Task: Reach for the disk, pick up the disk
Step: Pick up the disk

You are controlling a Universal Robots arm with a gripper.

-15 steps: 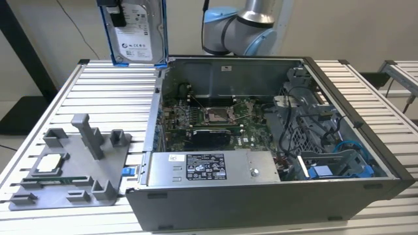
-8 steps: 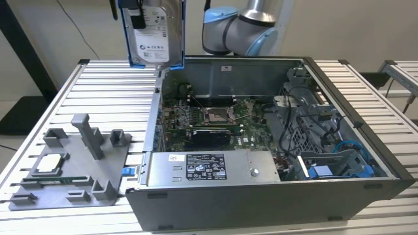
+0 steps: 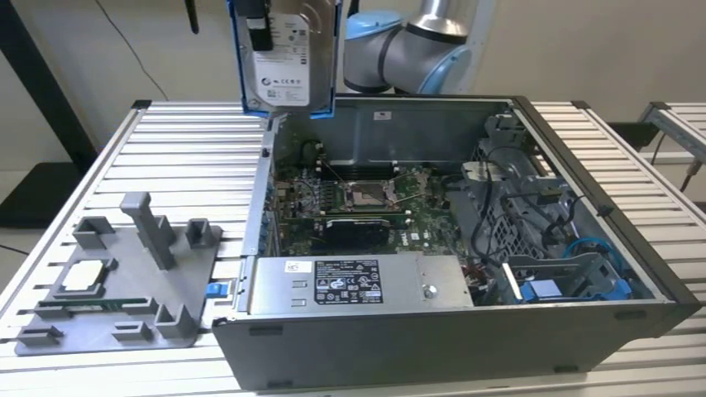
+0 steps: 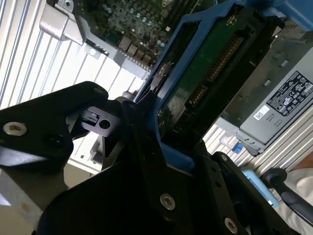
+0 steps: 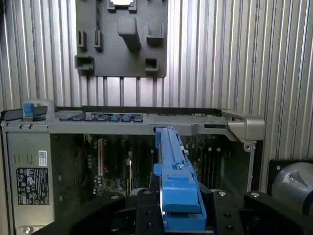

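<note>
Slatted metal table (image 3: pixel 165 149), open computer case (image 3: pixel 464 339) sitting on it. At the gripper (image 5: pixel 180 203) the jaws are clamped narrow on the disk (image 3: pixel 289 58), with one black finger (image 4: pixel 139 142) flat against its labelled face. Disk hangs upright over the case's far corner on the exterior view's left and looks clear of the wall. Below it is the motherboard (image 3: pixel 353 194), then the grey power supply (image 3: pixel 353 283) at the near wall. Grey parts tray (image 3: pixel 121 281) sits well apart on the table.

My read: disk is picked up and the grip looks sound. To do it well, keep the pressure on the faces, and hold the disk vertical so it can't swing into the case rim.

Exterior view gives the white label (image 3: pixel 284 78) and clearance over the case. Second wrist view gives the green board (image 4: pixel 205 83) side and the finger contact. First wrist view gives the rail edge-on over the open case.
</note>
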